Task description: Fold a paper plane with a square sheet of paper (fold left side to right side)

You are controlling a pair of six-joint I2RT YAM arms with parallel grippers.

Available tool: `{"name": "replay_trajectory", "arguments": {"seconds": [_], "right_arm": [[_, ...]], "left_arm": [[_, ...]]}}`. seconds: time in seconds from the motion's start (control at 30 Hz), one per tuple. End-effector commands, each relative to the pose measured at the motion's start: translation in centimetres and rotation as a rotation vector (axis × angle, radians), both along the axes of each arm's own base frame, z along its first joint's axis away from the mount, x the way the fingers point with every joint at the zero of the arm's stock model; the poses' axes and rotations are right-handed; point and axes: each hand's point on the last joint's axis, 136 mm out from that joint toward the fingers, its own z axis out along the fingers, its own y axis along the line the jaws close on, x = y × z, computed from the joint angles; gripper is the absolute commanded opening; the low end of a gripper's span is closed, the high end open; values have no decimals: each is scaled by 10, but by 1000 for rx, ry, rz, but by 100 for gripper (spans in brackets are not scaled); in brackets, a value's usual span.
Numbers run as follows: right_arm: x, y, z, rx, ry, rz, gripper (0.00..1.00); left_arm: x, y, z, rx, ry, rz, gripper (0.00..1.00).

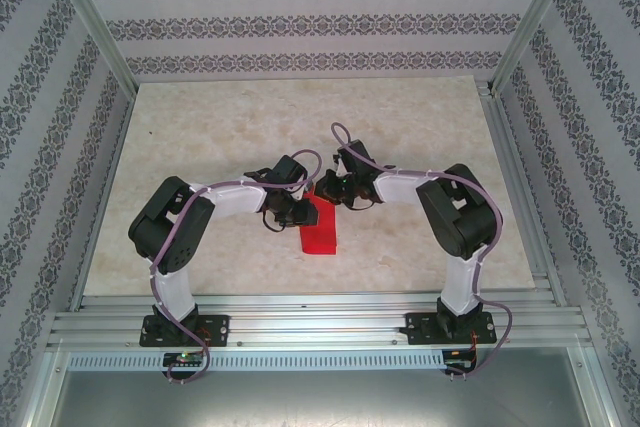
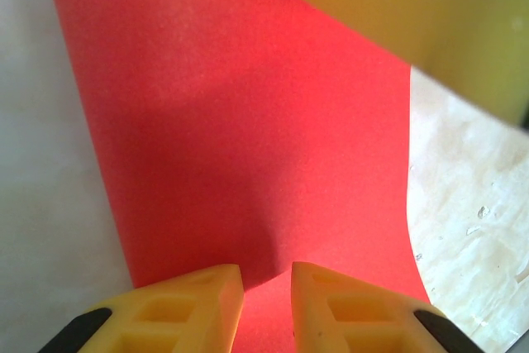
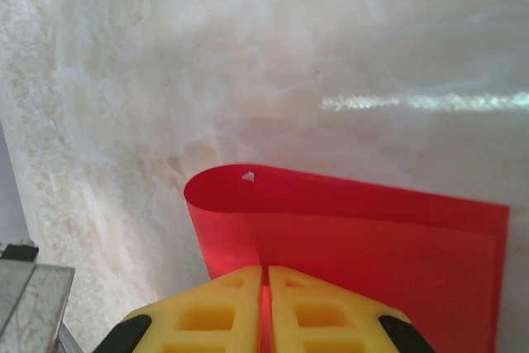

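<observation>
— Yellow fingers [image 2: 186, 316] up close: that's the left end effector [image 2: 266, 307], low over the red sheet [image 2: 248, 121]. Apart or together?

— Apart, with a narrow gap and red showing through it. I can't see it pinching anything. It sits at the sheet's left side, either resting on it or just above.

— Right end effector [image 3: 264, 307]?

— Together, over the sheet but not holding it, with a red sliver in the slit between its pads.

— And the sheet itself?

— Doubled over into a narrow strip, its top layer bowed up in a rounded loop. The pale surface [image 1: 200, 127] is beneath it. Both end effectors work at the sheet, the left one about midway along on its left and the right one at the far end on its right.

— Why place them that way?

— My guess is that the right one is meant to keep the top layer's edge matched to the lower one so nothing slides. The bend [image 3: 198, 192] on the sheet's folded side is round, with no sharp crease yet.

— So the left fingers?

— Probably placed to press that bend flat. If a layer slips, the fold could come out skewed.
</observation>
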Motion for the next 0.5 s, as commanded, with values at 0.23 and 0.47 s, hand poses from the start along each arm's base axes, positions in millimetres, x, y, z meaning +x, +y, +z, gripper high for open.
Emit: {"name": "replay_trajectory", "arguments": {"seconds": [0.23,0.47], "right_arm": [[-9,-16,-49,-158,107,-23,10],[-13,-28,-60,-207,137,-45,9]], "left_arm": [[-38,23,-43,148,67,-88,27],[-55,22,-41,101,73,-154,28]]}}
